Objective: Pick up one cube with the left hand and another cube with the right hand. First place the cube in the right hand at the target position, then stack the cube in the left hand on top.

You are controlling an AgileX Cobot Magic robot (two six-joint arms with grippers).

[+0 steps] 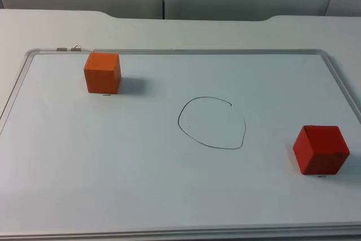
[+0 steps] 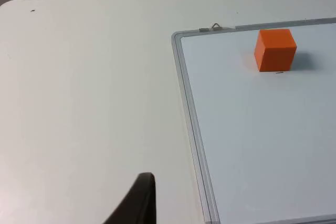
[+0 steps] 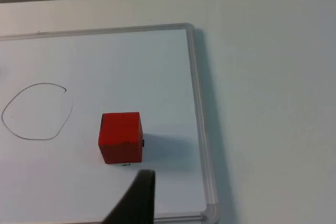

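Beginning the pickup step, each gripper, jaws open, must advance: orange cube [image 2: 275, 49] ahead of left, red cube [image 3: 121, 137] just ahead of right.

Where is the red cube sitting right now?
In the top view the red cube sits on the whiteboard near its right edge, right of the hand-drawn circle and far from the orange cube.

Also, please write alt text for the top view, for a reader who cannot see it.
Two cubes sit apart on a white metal-framed whiteboard: an orange cube at the far left and a red cube at the near right. Between them lies a hand-drawn black circle, with nothing inside it.
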